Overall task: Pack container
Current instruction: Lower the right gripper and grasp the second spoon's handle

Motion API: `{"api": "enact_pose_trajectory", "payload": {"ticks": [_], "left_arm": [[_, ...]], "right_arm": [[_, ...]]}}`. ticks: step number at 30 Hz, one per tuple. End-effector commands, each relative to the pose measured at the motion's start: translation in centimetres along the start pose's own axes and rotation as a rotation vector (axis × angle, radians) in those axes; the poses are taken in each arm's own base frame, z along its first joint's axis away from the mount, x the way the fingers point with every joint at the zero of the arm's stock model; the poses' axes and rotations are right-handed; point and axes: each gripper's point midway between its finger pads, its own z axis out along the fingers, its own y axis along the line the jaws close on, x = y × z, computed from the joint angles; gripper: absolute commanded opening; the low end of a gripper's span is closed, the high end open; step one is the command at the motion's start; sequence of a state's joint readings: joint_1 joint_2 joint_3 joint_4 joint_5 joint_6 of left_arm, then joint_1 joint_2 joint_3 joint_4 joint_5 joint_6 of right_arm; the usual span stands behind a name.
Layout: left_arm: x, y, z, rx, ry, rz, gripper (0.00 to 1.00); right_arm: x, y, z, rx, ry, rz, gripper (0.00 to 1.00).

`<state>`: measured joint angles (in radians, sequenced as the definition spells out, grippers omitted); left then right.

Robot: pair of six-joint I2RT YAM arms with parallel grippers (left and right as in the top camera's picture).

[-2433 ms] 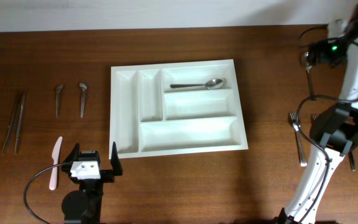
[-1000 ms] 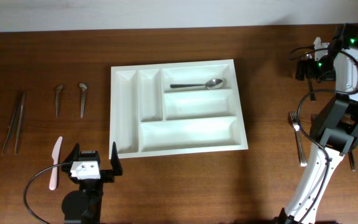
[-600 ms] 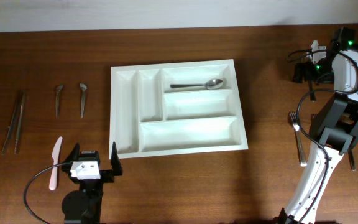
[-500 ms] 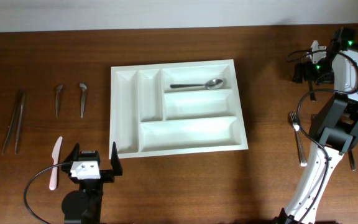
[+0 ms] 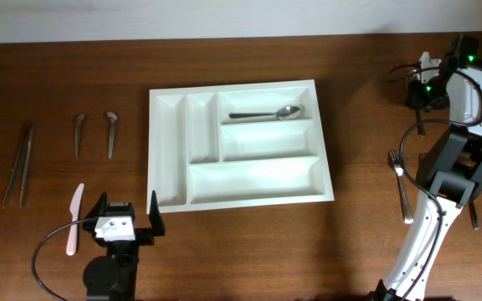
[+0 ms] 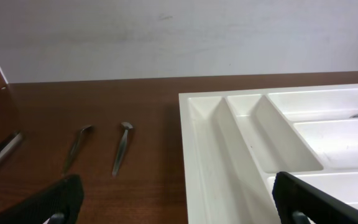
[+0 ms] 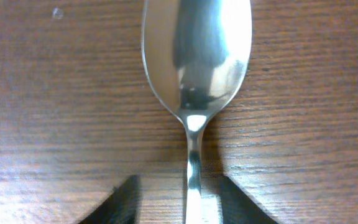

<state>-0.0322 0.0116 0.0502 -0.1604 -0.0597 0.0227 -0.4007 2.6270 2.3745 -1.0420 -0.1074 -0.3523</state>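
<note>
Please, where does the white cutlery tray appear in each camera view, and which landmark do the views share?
Overhead: the tray lies at the centre of the picture, one spoon in its top compartment.
Left wrist: the tray fills the lower right, only its left part showing.
Right wrist: not in it.
Shared landmark: the dark wooden table, seen in all three views.

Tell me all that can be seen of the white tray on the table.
The white tray looks like smooth plastic, rectangular, lying flat on the brown wooden table. Seen from overhead, it has five compartments: two narrow upright ones at the left, three long horizontal ones at the right. A metal spoon lies in the top long one, bowl to the right; the rest are empty.
</note>
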Motion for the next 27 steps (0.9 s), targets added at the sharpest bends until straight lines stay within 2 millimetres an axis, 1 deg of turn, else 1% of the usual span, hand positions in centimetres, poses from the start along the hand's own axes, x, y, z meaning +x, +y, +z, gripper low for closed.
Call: {"api": "enact_pose_trajectory", "payload": {"ticks": [1,2,10,18,21,23,27], "left_arm": [[0.1,0.1,0.0,-0.002,-0.001,0.015,0.99],[0.1,0.1,0.0,-0.002,-0.001,0.015,0.99],[0.1,0.1,0.0,-0.002,-0.001,0.015,0.99],[0.1,0.1,0.0,-0.002,-0.002,0.015,0.99],[0.1,0.1,0.0,-0.002,-0.002,0.015,0.99],[0.1,0.1,0.0,-0.002,-0.002,0.015,0.99],[0.1,0.1,0.0,-0.002,-0.002,0.015,0.99]], "right_arm": [[0.8,0.0,1.3,-0.019,0.02,0.01,0.25],[0.8,0.0,1.3,-0.02,0.02,0.011,0.2],[0.8,0.0,1.3,-0.02,0.021,0.011,0.04],[0.3,0.0,0.9,-0.015,0.007,0.089,0.04],[-0.2,-0.1,0.1,-0.011,-0.006,0.104,0.04],[-0.8,0.0,-1.0,-0.011,-0.019,0.119,0.04],[-2.8,0.7,-4.5,-0.004,-0.071,0.187,0.04]]}}
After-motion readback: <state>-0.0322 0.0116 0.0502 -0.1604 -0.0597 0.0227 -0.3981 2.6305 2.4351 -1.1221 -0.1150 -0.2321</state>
